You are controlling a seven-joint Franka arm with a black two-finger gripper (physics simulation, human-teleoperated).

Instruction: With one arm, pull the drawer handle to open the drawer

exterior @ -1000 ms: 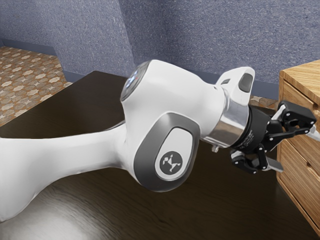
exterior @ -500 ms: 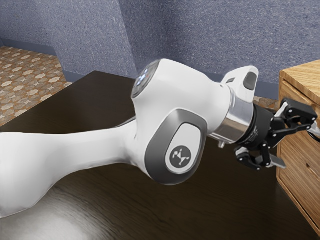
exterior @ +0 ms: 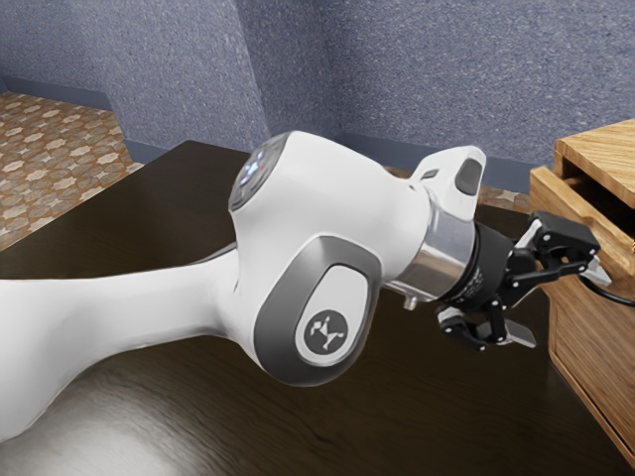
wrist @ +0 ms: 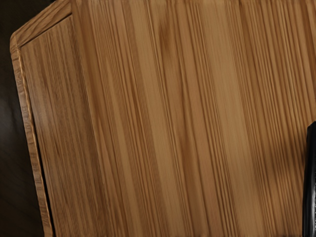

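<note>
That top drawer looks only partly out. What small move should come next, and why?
Probably a short pull farther toward the exterior view's left. The light wooden top drawer stands only partly out of the wooden cabinet, a dark gap behind its front, and the black fingers sit at its thin black handle.

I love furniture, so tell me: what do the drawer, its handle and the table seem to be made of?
Drawer: light wood, matte, with clear straight grain. Handle: black, thin and smooth, maybe metal or plastic. Table: dark wood with faint grain and a slightly glossy sheen.
</note>
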